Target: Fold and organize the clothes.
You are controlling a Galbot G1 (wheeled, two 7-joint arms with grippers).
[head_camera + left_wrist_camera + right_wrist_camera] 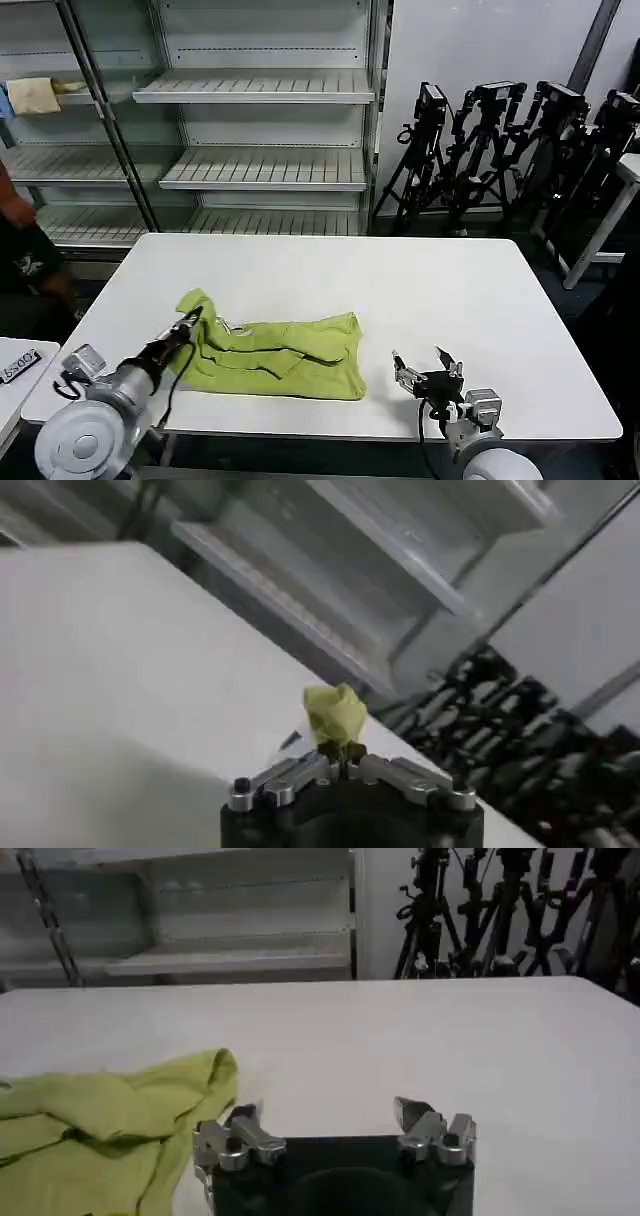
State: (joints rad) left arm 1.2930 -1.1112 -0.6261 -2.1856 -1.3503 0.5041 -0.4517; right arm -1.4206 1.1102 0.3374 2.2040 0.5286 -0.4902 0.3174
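The clothes are one lime shirt, lying crumpled on the white table near its front edge. My left gripper is shut on the shirt's left end, lifting a small tuft of fabric that sticks up between its jaws. My right gripper stands open just above the table to the right of the shirt, nothing between its fingers. In the right wrist view the shirt's edge lies beside the one finger, apart from it.
Metal shelving stands behind the table, with a pale cloth on an upper left shelf. Camera tripods crowd the back right. A small white table corner sits at the front left.
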